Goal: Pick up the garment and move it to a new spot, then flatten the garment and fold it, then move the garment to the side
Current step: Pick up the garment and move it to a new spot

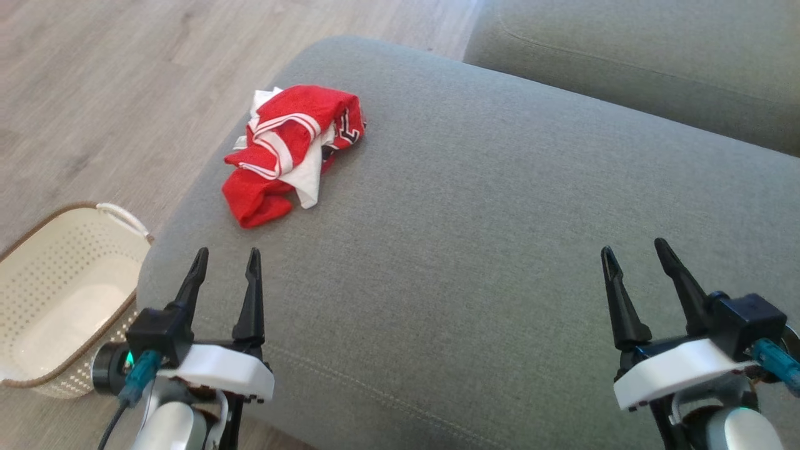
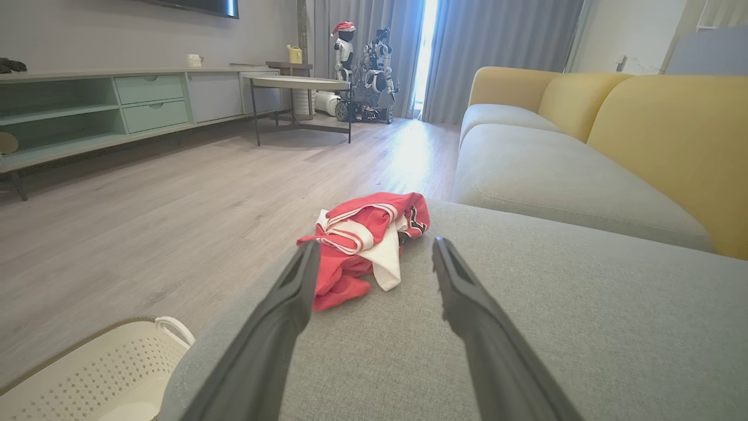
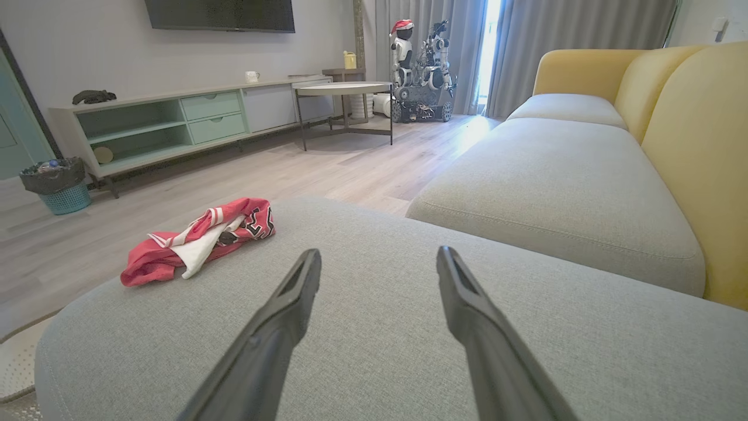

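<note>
Left gripper [image 1: 227, 251], spread wide and holding nothing, has the crumpled garment [image 1: 287, 153] straight ahead, way closer than the right gripper [image 1: 632, 245].

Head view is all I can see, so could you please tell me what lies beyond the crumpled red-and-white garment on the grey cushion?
Observer: Past the crumpled red-and-white fabric garment, the left wrist view shows pale wooden floor running to a round-topped table with dark metal legs.
Operator: Thank you. Is anything along my right side?
Observer: Yes, the right wrist view shows a yellow upholstered sofa backrest there.
Operator: Does anything else stand on that floor?
Observer: A teal waste bin with a dark liner stands beside a long pale-green low cabinet.
</note>
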`<state>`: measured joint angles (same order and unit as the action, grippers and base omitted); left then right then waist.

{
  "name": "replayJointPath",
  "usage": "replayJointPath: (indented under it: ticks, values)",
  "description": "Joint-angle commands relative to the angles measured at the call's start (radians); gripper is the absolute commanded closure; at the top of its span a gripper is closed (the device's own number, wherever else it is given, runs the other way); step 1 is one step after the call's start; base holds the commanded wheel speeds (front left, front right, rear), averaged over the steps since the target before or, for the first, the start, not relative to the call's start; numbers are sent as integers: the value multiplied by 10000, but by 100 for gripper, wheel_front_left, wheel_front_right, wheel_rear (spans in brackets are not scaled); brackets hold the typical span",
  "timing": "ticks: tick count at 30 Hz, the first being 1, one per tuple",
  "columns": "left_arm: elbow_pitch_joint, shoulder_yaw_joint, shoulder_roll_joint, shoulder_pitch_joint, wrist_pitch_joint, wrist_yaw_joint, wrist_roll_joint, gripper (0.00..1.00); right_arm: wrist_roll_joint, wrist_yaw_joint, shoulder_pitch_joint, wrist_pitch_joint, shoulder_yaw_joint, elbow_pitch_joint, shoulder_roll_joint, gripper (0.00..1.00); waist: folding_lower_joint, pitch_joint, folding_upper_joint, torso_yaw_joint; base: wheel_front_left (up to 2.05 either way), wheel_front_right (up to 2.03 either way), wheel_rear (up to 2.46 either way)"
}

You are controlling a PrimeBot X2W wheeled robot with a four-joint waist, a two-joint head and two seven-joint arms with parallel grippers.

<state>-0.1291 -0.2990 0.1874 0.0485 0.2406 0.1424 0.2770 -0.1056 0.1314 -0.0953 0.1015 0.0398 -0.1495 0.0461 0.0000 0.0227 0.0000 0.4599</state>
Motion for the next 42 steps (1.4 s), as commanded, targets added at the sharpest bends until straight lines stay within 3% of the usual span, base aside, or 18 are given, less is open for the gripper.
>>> replayJointPath:
  ticks: [1,14,25,29,35,42]
  values:
    - [330,422,180,458,125,53,40,0,-15,-7,351,-24,240,-371,41,0,0,-31,0,92,0,0,0]
    - [453,472,186,434,163,137,94,0,-80,-7,330,14,245,-373,41,0,0,35,0,76,0,0,0]
    - [396,1215,146,2452,206,66,243,0,389,-7,1328,402,676,-790,85,0,0,1587,0,-1221,0,0,0]
    - [-846,1508,400,3775,185,-334,478,0,438,-7,1768,478,865,-874,180,0,0,2217,0,-1903,0,0,0]
    - [-4426,1864,957,5782,-386,-1058,1034,0,409,-7,2168,429,1044,-795,222,0,0,2908,0,-2875,0,0,0]
    - [-8293,2170,1364,7225,-1272,-1432,1561,0,350,-7,2233,306,1010,-702,199,0,0,3307,0,-3551,0,0,0]
